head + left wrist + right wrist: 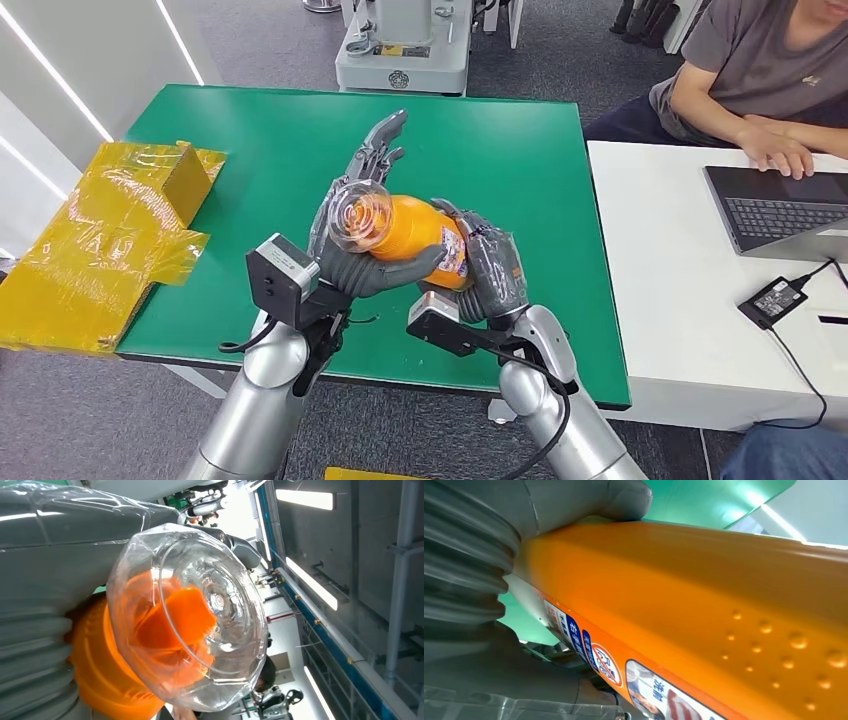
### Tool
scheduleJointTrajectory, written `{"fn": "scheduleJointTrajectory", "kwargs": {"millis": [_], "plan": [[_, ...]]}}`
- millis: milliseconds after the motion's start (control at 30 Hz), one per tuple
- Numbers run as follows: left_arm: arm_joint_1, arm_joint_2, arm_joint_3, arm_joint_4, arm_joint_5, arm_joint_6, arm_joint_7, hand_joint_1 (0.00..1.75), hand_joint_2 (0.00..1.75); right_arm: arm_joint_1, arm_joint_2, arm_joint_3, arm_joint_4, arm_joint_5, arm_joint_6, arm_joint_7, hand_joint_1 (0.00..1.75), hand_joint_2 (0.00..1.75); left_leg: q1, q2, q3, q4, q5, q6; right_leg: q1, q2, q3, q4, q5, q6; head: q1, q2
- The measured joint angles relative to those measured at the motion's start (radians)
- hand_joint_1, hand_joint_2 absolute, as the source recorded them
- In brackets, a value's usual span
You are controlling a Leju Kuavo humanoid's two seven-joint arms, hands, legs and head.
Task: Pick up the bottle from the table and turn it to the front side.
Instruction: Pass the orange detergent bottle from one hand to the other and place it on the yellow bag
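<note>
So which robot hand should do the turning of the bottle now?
Probably the right robot hand: it wraps the labelled end of the bottle. The left robot hand cradles the clear-capped end, fingers partly extended, so it suits supporting.

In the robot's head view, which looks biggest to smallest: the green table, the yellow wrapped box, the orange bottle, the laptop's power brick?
1. green table
2. yellow wrapped box
3. orange bottle, though raised nearer the camera
4. power brick

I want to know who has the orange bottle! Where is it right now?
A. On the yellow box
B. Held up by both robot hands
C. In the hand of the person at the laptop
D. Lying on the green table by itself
B: the orange bottle is off the green table, gripped between the left hand and the right hand.
</note>
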Motion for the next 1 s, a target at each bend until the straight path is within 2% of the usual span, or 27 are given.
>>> {"fn": "scheduleJointTrajectory", "kwargs": {"millis": [33, 1000], "plan": [[0.0, -0.001, 0.0, 0.0, -0.005, -0.002, 0.0, 1.75, 1.75, 0.0, 0.0, -0.001, 0.001, 0.0, 0.003, -0.001, 1.75, 1.75, 0.0, 0.0, 0.0, 0.0, 0.0, 0.0, 0.0, 0.0, 0.0, 0.0, 0.0, 0.0, 0.0, 0.0], [0.007, -0.017, 0.0, 0.008, -0.026, 0.004, -0.01, 1.75, 1.75, -0.011, 0.019, -0.022, 0.034, -0.012, 0.007, -0.017, 1.72, 1.75, 0.0, 0.0, 0.0, 0.0, 0.0, 0.0, 0.0, 0.0, 0.0, 0.0, 0.0, 0.0, 0.0, 0.0]]}}
